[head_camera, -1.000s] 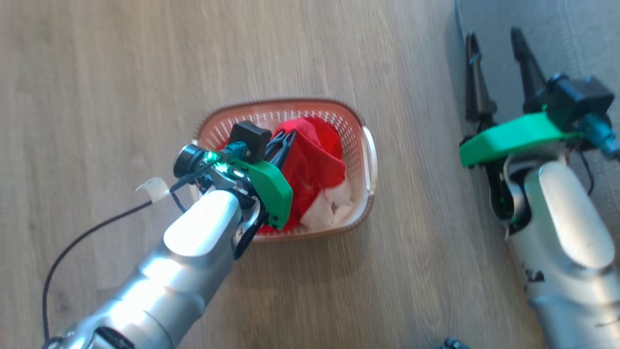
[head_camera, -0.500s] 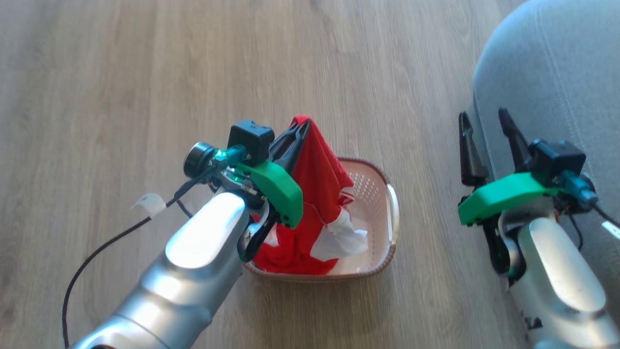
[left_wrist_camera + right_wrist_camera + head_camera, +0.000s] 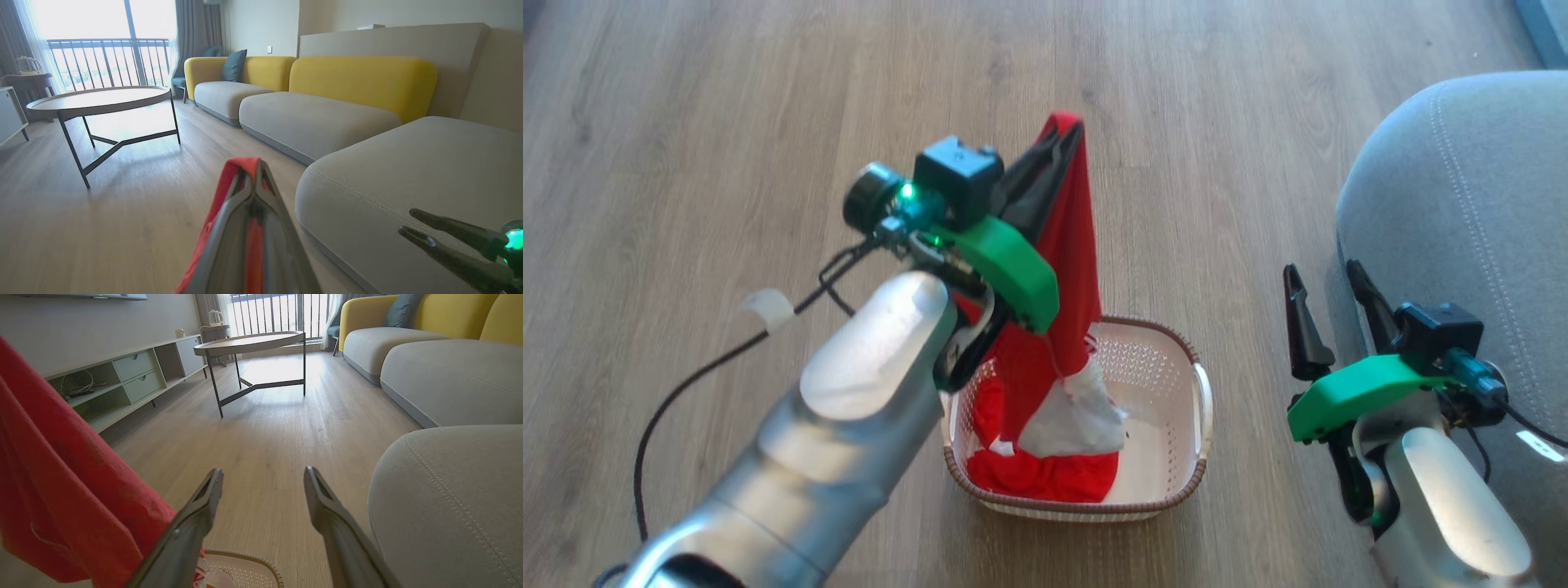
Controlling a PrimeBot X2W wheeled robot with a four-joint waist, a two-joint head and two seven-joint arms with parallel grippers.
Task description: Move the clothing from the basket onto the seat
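**Clothing [image 3: 1068, 245] pinched above basket [image 3: 1156, 359]**

My left tool [image 3: 1072, 135] pinches a fold of the clothing, soft red fabric hanging in a narrow drape to a crumpled white panel inside the basket. The basket, perforated cream plastic with a brown woven rim, sits on the wood-grain floor [image 3: 727, 122]. My right tool [image 3: 1322, 269] is spread, empty, beside the seat [image 3: 1462, 204], a rounded grey cushion with pale double stitching.
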